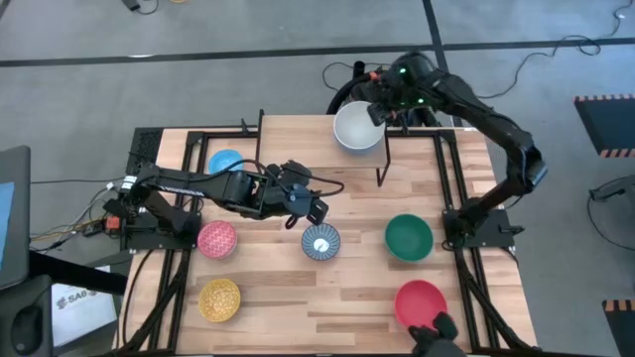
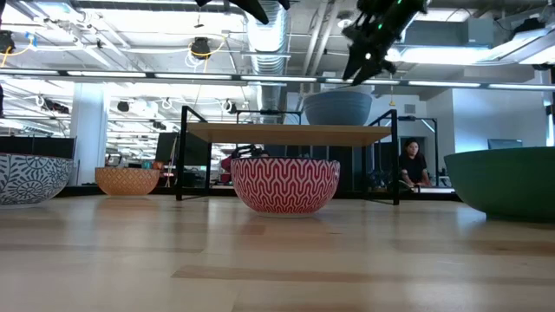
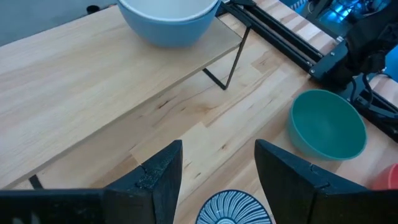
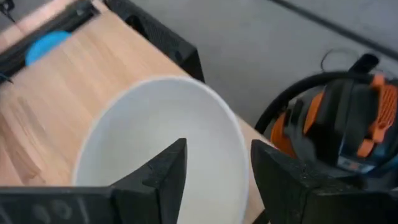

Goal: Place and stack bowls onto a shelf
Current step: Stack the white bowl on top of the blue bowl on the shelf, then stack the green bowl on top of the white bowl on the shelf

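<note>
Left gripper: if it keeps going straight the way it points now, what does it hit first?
Likely the bare tabletop beyond the blue-white patterned bowl: the part-open left gripper points at a slant past the bowl, its rim showing between the fingers. Past that comes the shelf. Depth unclear.

From above, the shelf (image 1: 298, 134) runs along the far side of the wooden table (image 1: 347, 297), and a light blue bowl (image 1: 357, 128) with a white inside sits near its right end. The right gripper (image 1: 381, 112) hangs at that bowl's far-right rim. The left gripper (image 1: 310, 210) reaches over the table's middle, just above the blue-white patterned bowl (image 1: 320, 242). A blue bowl (image 1: 226, 162) rests near the shelf's left end. On the table lie the pink bowl (image 1: 217, 238), yellow bowl (image 1: 219, 299), green bowl (image 1: 409, 237) and red bowl (image 1: 420, 301).
</note>
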Action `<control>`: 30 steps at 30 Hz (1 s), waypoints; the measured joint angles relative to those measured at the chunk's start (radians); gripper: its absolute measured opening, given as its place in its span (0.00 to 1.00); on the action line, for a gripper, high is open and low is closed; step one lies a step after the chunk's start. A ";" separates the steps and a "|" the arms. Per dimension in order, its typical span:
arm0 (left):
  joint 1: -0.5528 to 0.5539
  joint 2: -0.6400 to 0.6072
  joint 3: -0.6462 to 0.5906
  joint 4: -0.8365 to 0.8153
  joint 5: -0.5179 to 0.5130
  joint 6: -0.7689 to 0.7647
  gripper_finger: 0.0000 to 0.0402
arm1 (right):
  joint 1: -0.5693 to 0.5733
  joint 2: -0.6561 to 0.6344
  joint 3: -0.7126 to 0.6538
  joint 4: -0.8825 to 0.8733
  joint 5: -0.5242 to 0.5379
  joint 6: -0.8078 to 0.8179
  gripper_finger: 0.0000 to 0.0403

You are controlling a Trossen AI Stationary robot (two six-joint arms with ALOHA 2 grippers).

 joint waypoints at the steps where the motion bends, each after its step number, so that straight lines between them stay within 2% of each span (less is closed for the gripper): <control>1: 0.000 0.000 0.000 -0.005 0.000 -0.006 0.46 | -0.006 -0.014 0.001 -0.004 0.000 0.000 0.51; 6: 0.000 0.000 0.000 -0.015 0.000 -0.008 0.46 | -0.045 -0.029 -0.020 -0.067 -0.049 0.002 0.48; 14: 0.000 0.000 0.000 -0.018 0.000 -0.008 0.46 | -0.040 -0.035 -0.168 -0.003 -0.104 0.045 0.38; 21: 0.000 0.000 0.000 -0.021 0.013 -0.009 0.46 | -0.024 -0.048 -0.178 0.043 -0.126 0.056 0.36; 26: 0.000 0.000 0.000 -0.031 0.032 -0.014 0.46 | -0.051 -0.106 -0.168 0.050 -0.129 0.060 0.36; 30: 0.000 0.000 0.000 -0.040 0.032 -0.023 0.46 | -0.065 -0.100 -0.169 0.042 -0.128 0.054 0.36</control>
